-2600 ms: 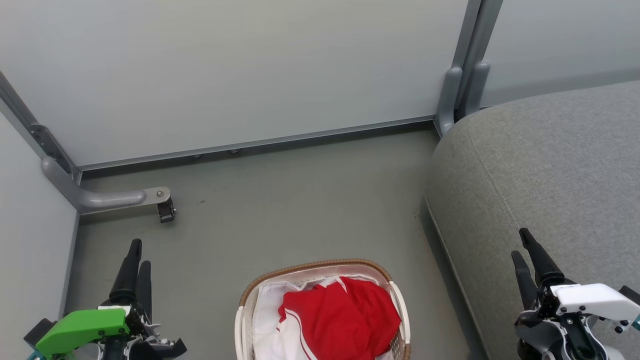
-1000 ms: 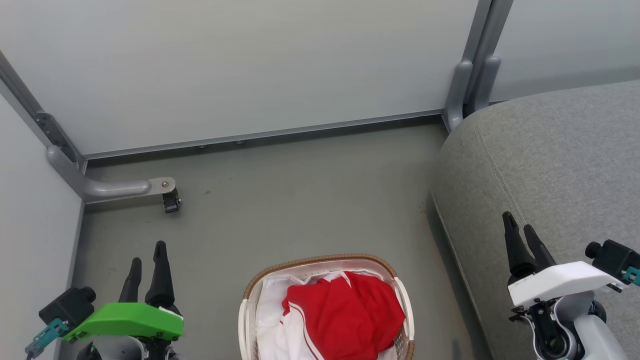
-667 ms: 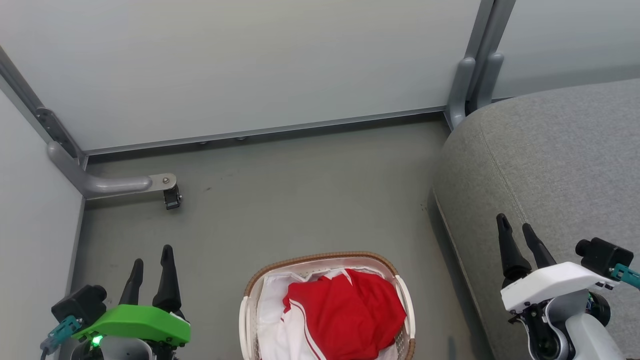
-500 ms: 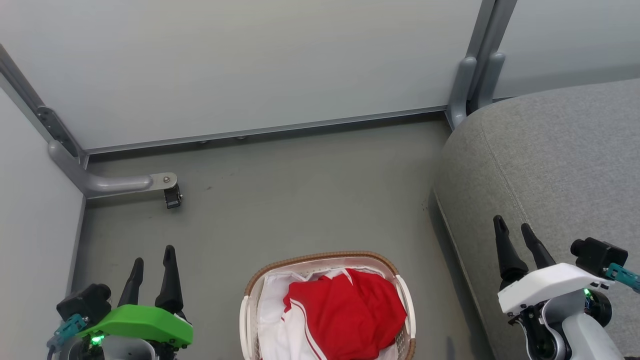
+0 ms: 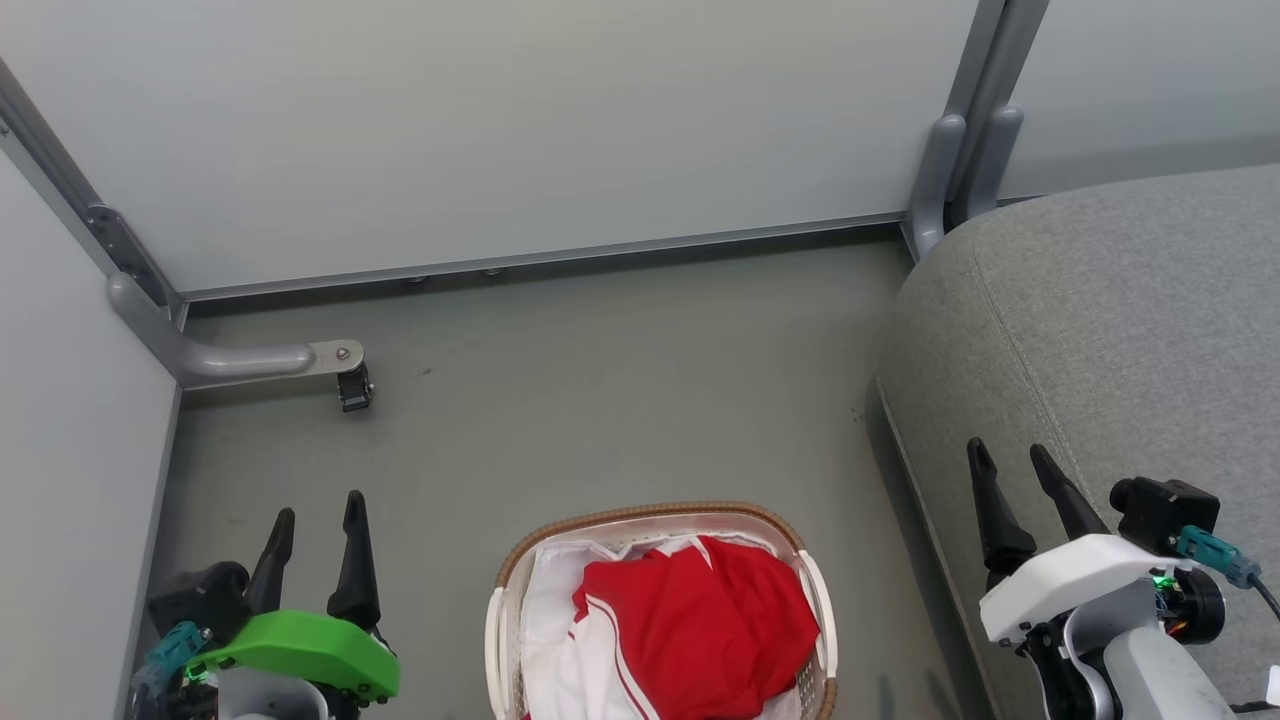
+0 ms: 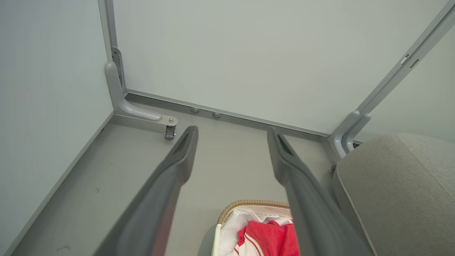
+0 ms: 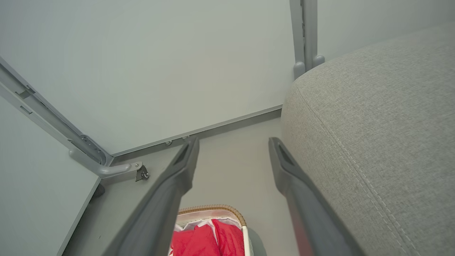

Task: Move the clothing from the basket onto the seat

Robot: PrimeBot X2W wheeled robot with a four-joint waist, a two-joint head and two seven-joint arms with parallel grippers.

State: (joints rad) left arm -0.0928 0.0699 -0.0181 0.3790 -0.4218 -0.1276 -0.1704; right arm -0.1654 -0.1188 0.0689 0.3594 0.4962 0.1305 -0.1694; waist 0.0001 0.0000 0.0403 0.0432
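the clothing [image 5: 700, 625] is heaped in the basket [image 5: 650, 515]; left gripper [image 5: 320, 504] and right gripper [image 5: 1005, 447] are held spread, empty; the seemingly loose liner [image 5: 550, 600] could be snagged too.

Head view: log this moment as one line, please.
stage: pre-grasp | clothing: in basket | left pincer: open, beside basket | right pincer: open, by seat | seat: no clothing yet
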